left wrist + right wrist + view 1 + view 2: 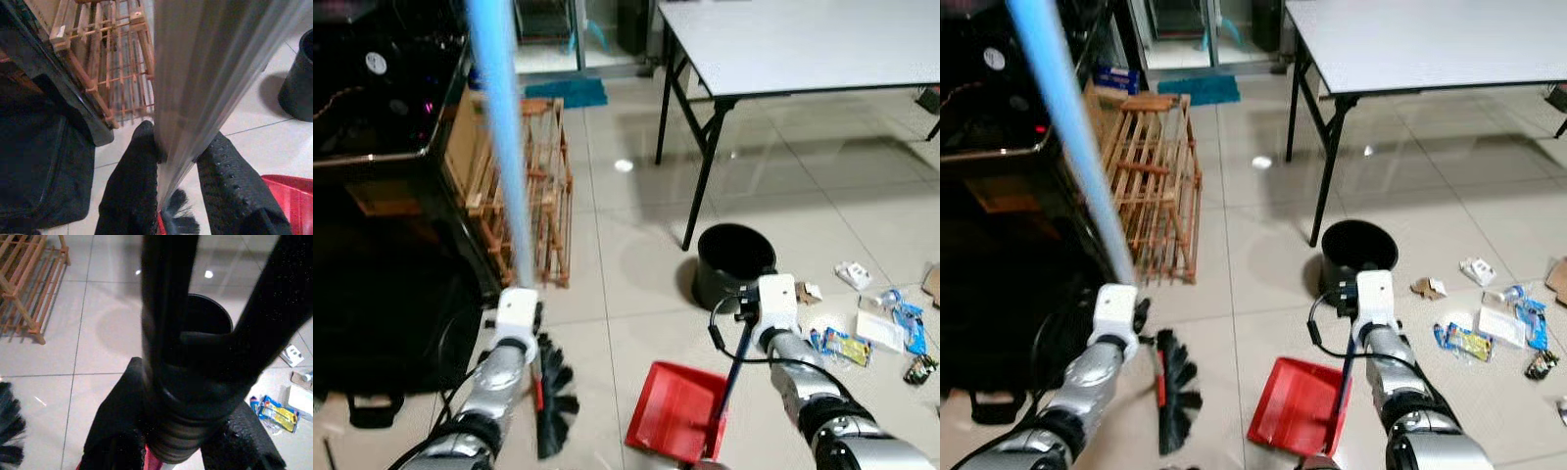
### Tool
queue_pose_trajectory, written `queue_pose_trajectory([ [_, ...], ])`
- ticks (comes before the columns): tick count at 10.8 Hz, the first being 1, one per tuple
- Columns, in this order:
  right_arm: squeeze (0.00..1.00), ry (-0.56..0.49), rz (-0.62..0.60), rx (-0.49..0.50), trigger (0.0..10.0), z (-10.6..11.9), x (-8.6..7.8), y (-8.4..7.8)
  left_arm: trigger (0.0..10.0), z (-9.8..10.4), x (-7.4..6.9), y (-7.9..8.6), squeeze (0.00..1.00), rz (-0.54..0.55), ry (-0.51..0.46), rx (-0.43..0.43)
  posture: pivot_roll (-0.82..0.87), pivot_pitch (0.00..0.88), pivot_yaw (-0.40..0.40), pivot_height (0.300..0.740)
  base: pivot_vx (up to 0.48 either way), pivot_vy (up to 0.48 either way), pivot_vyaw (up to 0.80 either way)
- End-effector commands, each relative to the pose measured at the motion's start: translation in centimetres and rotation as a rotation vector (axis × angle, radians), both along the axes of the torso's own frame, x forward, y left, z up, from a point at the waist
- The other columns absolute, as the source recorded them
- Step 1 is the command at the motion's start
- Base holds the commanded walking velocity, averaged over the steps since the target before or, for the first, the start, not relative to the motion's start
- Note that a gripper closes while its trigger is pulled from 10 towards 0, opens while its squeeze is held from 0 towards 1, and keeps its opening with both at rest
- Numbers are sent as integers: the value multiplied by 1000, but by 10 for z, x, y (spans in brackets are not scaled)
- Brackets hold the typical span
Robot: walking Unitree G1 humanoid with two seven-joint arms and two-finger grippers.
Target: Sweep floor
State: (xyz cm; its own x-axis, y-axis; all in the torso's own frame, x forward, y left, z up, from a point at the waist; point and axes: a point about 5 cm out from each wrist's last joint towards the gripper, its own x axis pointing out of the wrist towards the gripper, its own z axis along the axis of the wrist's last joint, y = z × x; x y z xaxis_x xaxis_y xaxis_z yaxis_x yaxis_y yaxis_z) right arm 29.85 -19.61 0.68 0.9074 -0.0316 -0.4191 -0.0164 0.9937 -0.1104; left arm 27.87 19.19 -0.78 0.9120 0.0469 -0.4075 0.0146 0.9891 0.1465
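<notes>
Two grippers working over pale floor tiles (636, 284), each clamped on a tool. Left gripper (171, 196) closing both black fingers (132, 191) against the pale blue broom handle (504, 147), squeezing it between the pads with no gap showing. Handle slanting up and away past the wooden rack (543, 186); black broom bristles (553, 397) resting on the tiles just left of the red dustpan (671, 411), apart from its rim. Right gripper (166, 445) gripping the dark dustpan handle (732, 377), fingers pressed on either side of its ribbed collar. Dustpan lying flat on the tiles, near the black bucket (734, 264) on the robot's side of it, handle rising from the pan's right edge. Bucket standing upright by the front leg of the white folding table (803, 44). Scattered litter (876, 328) lying right of the bucket, well apart from the dustpan: a yellow-and-blue wrapper, white scraps, a bit of brown cardboard. Wooden rack leaning beside a black cabinet (382, 108), left of the bucket. Black bag (44, 171) slumping on the tiles nearer than the rack, farther left still.
</notes>
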Motion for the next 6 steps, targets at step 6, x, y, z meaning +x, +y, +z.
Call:
queue_pose_trajectory([
  [6,0,310,-44,94,10000,-52,-48,17,10000,-50,-55,8,0,38,349,-15,-157,105,73,740,0,0,0],
])
